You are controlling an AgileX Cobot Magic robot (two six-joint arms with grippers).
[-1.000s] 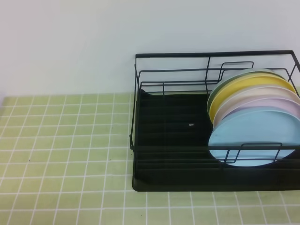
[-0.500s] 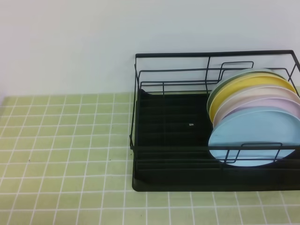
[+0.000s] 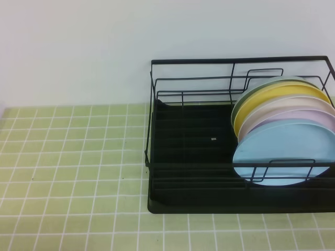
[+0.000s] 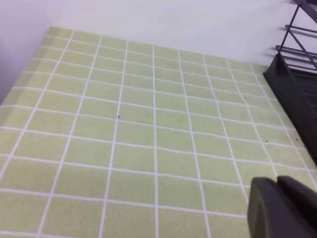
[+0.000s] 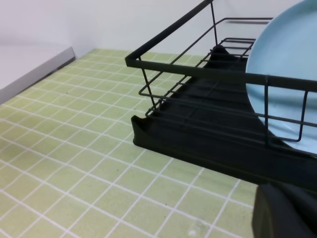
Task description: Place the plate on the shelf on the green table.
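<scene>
The light blue plate [image 3: 285,154] stands on edge at the front of a row of plates in the right end of the shelf [image 3: 230,61], a black wire rack on the green table [image 3: 73,157]. The exterior high view shows neither gripper. In the left wrist view my left gripper [image 4: 276,186] is shut and empty at the bottom right, above bare tiles [image 4: 148,124], with the shelf [image 4: 292,84] off to the right. In the right wrist view my right gripper [image 5: 290,198] is shut and empty, just in front of the shelf [image 5: 198,144] and the plate [image 5: 287,64].
Behind the light blue plate lean a pale pink plate [image 3: 309,117], a cream one and a yellow plate [image 3: 272,99]. The shelf's left half holds only its black tray base [image 3: 188,141]. A white wall runs behind; a grey ledge [image 5: 29,64] borders the tiles.
</scene>
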